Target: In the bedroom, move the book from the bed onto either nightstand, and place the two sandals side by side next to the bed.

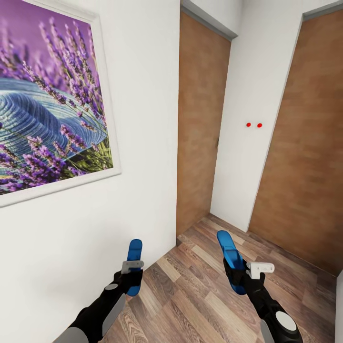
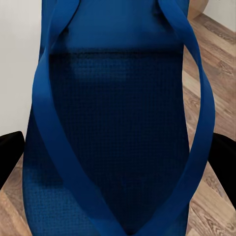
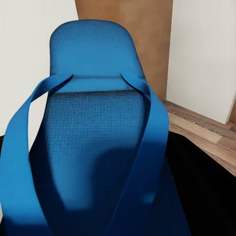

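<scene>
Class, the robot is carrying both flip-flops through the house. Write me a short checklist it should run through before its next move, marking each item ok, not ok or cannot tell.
1. Left gripper holds a sandal: ok, the blue sandal stands up from it.
2. Right gripper holds the other sandal: ok, gripped near its lower end.
3. Grip secure on both: cannot tell; the fingers' contact is hidden by the soles.
4. Bed in sight for placing: not ok; ahead are a white wall, brown doors and plank floor.
5. Room to turn: not ok to judge lightly; the wall with the lavender picture is close on the left.
</scene>
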### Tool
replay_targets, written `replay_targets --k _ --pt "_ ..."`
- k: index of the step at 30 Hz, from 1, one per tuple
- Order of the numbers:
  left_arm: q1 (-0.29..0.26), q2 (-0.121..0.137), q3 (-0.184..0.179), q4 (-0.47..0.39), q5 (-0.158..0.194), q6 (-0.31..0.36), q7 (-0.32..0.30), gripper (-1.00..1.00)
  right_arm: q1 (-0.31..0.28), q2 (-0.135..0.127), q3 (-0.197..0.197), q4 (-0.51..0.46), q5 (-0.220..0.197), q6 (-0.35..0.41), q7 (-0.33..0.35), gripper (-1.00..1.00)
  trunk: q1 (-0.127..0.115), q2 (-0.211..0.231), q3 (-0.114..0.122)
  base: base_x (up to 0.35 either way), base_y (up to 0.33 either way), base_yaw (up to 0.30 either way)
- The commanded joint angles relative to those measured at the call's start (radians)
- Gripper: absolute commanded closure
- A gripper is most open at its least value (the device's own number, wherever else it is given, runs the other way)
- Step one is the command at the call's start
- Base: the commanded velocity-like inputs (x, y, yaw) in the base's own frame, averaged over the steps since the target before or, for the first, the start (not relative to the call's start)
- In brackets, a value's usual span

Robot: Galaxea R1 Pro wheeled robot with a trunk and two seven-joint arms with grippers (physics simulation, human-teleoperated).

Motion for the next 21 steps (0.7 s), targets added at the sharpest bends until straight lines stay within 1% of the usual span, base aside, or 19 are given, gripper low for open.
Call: replay_targets --k 1,11,21 --pt "0.000 0.001 -0.006 -0.004 0.010 0.004 0.008 1.00 0.000 0.000 -0.002 -0.001 -0.009 0.005 0.004 1.00 0.000 -0.001 0.000 0.000 0.000 0.000" --pt "0.001 0.000 -0.007 -0.011 0.011 0.003 0.009 1.00 0.000 0.000 -0.001 -0.001 -0.009 0.006 0.003 1.00 0.000 -0.001 0.000 -0.009 0.000 0.000" --pt "0.001 0.000 -0.008 -0.011 0.011 0.000 0.011 1.00 0.000 0.001 -0.001 -0.001 -0.009 0.007 0.002 1.00 0.000 -0.001 0.000 -0.118 0.000 0.000"
